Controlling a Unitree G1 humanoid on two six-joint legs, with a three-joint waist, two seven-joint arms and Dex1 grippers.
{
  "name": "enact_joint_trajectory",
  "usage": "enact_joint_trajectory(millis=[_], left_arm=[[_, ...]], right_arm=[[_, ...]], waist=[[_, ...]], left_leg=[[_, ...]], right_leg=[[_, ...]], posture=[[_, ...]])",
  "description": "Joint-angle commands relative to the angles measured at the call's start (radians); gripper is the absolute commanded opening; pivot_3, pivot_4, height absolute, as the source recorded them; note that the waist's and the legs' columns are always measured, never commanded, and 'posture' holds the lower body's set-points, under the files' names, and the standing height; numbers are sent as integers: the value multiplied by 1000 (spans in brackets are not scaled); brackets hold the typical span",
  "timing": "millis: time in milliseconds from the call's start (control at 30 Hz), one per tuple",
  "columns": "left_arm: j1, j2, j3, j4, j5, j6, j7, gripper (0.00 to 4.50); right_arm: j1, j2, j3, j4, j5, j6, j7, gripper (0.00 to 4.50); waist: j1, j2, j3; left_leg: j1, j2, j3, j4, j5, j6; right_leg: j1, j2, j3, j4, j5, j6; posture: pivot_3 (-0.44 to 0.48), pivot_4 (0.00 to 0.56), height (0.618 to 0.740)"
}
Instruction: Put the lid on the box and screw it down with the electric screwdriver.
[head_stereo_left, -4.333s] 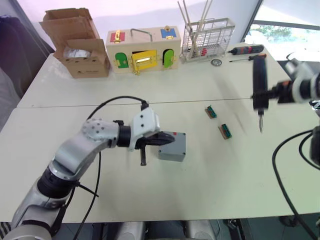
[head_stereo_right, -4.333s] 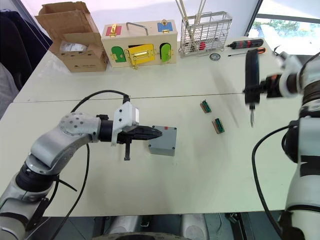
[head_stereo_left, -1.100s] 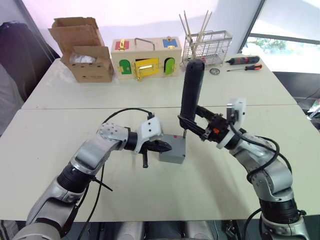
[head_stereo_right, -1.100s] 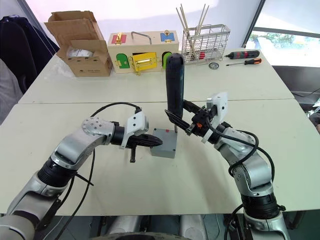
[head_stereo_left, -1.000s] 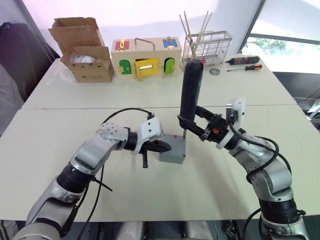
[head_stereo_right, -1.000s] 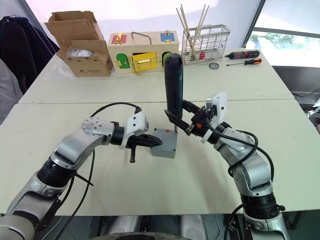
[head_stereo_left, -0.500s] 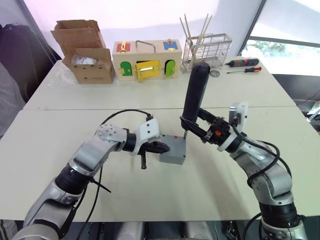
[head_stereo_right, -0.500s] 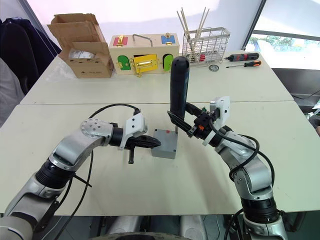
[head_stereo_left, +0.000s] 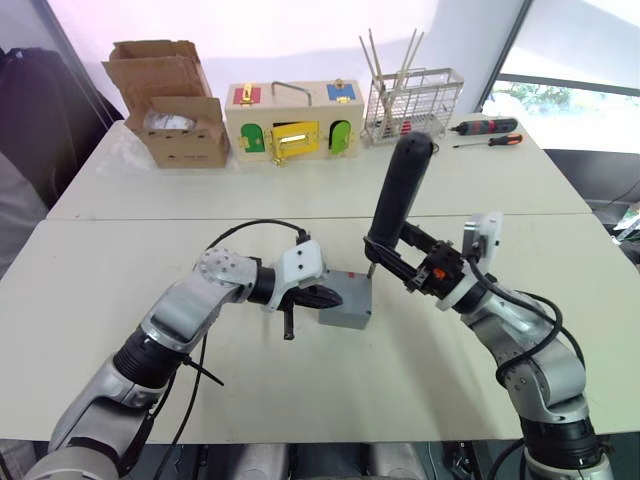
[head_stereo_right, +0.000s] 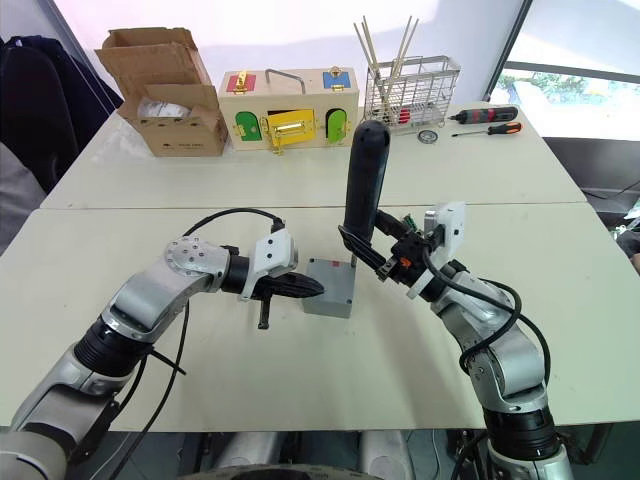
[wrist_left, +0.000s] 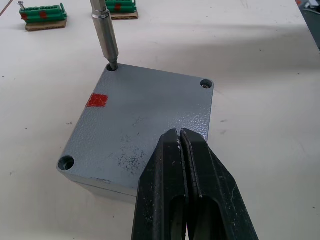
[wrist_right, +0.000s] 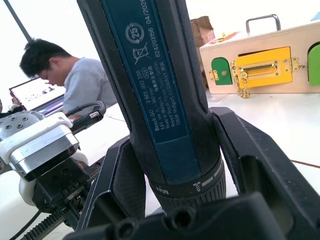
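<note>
While the box is sitting mid-table with the lid on it, its walls are mostly hidden. The right gripper is clamping the electric screwdriver, long axis near-upright, bit down in the far corner hole (left wrist view). The left gripper, fingers pressed together, is resting on the lid.

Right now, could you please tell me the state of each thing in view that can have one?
lid: on the box, bit in one corner hole
box: closed, standing on the table
electric screwdriver: near upright, tilted, gripped
left gripper: shut, tips over the lid
right gripper: shut on the electric screwdriver
cardboard box: flaps open
</note>
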Motion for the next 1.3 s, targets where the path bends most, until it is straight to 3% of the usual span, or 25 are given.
enact_joint_trajectory(millis=[33,833,1000,1300], left_arm=[[6,4,-22,4,15,6,-3,0],[13,0,-28,-5,15,2,-3,0],[16,-12,-32,16,17,-6,-1,0],[10,-30,-2,38,30,-40,42,0]], right_arm=[[59,-4,67,100,-42,53,11,1903],[45,-33,52,97,-41,49,18,1903],[-71,-84,2,38,21,106,27,1903],[-322,-171,-190,-22,340,359,10,1903]], waist=[[0,0,0],[1,-1,-1],[2,-1,-1],[19,5,10]], left_leg=[[0,0,0,0,0,0],[0,0,0,-1,0,0],[0,0,0,-1,0,0],[-13,0,0,0,0,0]], right_leg=[[0,0,0,0,0,0],[1,0,0,-2,0,0],[1,0,0,-3,0,0],[-10,-1,0,-4,0,0]], posture=[[0,150,730],[0,150,730],[0,150,730],[0,150,730]])
